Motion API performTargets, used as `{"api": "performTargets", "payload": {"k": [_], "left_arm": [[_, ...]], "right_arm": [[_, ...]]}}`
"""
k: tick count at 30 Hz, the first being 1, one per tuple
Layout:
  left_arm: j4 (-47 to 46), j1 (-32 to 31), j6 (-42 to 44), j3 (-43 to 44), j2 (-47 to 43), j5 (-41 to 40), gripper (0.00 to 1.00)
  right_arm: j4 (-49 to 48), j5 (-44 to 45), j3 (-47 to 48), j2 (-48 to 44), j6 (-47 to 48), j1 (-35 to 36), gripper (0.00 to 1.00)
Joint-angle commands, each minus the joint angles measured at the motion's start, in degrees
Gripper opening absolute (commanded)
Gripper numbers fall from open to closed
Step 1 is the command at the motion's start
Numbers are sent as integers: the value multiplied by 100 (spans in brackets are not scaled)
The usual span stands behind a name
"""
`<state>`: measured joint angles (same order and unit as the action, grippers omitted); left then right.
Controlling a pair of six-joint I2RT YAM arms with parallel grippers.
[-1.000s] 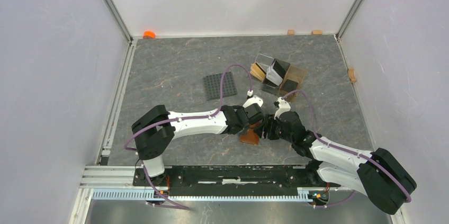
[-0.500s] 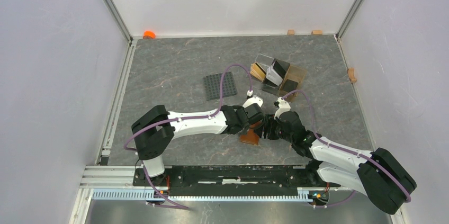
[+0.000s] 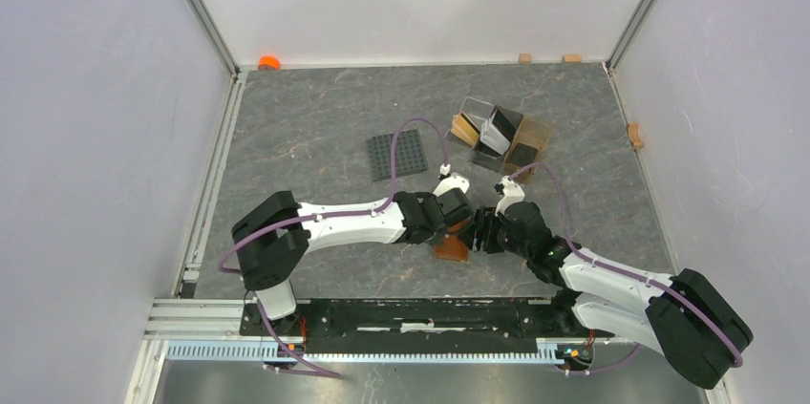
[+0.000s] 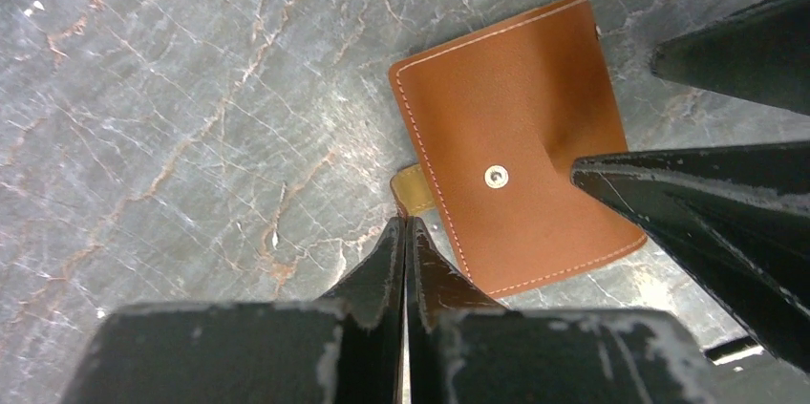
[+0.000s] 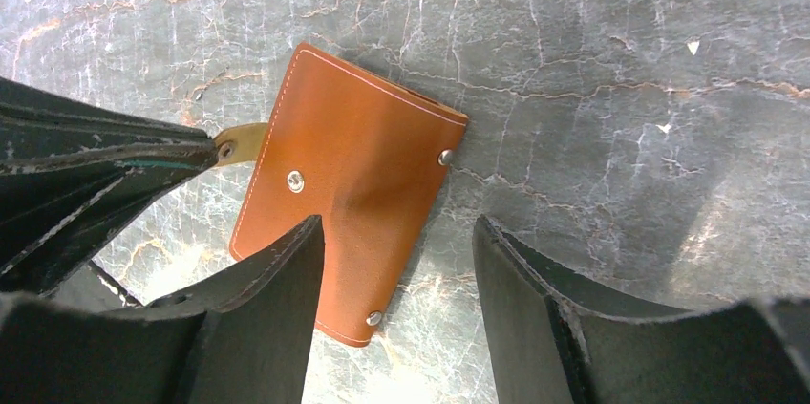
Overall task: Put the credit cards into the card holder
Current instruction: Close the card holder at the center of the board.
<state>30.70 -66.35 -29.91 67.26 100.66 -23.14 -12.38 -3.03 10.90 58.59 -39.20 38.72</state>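
Low down near the front of the grey table [image 3: 315, 127], the brown card holder [image 4: 516, 137] is laid flat with its smooth leather side up. Its small snap stud [image 4: 496, 175] is seen in the middle. A little bit of a yellowish snap strap is seen poking out from under one edge of it.

The left gripper [image 4: 403, 224] is held right by that edge, and its jaws are pressed tight together. Their tip is set against the yellowish strap, but whether the strap is pinched cannot be told.

The right gripper [image 5: 399, 227] is placed on the other side, with its jaws spread wide and nothing held between them. One of its fingers [image 5: 277, 280] is pushed down on the card holder, and a small dent is made in the leather there. The other finger is kept off it, over bare table.

Farther back, a dark studded plate [image 3: 397, 154] is laid flat. A clear amber stand [image 3: 501, 137] is set to its right, well apart from the card holder. Dark and pale flat things are stood in the stand, but what they are cannot be told.
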Motion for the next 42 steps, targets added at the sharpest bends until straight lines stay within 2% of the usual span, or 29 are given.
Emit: {"api": "performTargets", "payload": {"k": [1,8,20,42], "left_arm": [[-537,-1,-524,-251,-415,407,2],[-1318,110,-856,-599,-534,929,2],[-2336,572,-1455,-1415,-796,1260,2],[-2949,599,-1316,-1460,-740,1761,2]], "right_arm": [[263,-39,-123,-40,-9,-14,64],[192,-87,-187,37,-4,-14,61],[167,-117,-204,100,10,-14,58],[21,-207,-209,389,44,-5,57]]}}
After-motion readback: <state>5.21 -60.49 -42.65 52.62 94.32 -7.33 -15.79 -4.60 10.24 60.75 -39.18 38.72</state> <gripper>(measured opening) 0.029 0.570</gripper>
